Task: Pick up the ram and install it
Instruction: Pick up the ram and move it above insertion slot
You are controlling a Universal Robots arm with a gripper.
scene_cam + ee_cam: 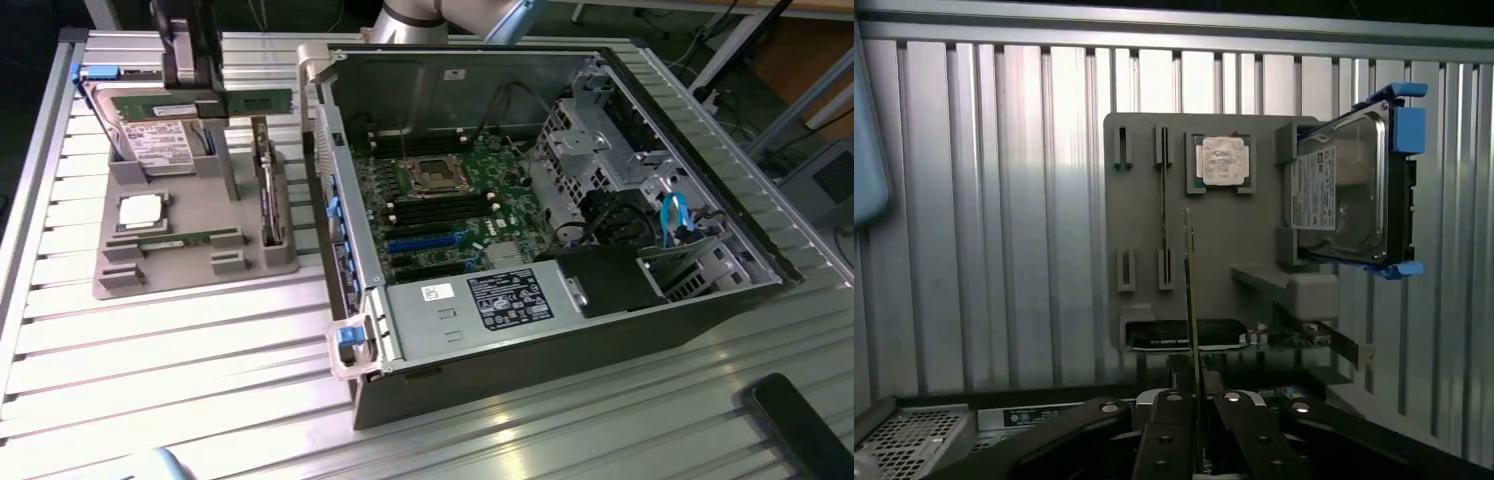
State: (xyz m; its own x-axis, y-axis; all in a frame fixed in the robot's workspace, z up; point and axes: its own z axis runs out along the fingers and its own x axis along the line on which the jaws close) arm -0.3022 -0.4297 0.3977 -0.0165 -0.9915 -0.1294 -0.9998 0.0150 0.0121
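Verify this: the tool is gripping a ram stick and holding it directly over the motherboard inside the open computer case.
One part is wrong. The tool does grip a ram stick, but the exterior view shows it held over the gray parts tray, to the exterior view's left of the open computer case, not over the motherboard.

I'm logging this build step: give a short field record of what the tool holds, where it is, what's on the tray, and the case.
tool: shut on a long thin green circuit-board ram stick
position: over the grey plastic parts tray, on the exterior view's left of the open black computer case
on tray: second green ram stick; square silver processor chip; silver hard drive
case interior: green motherboard exposed
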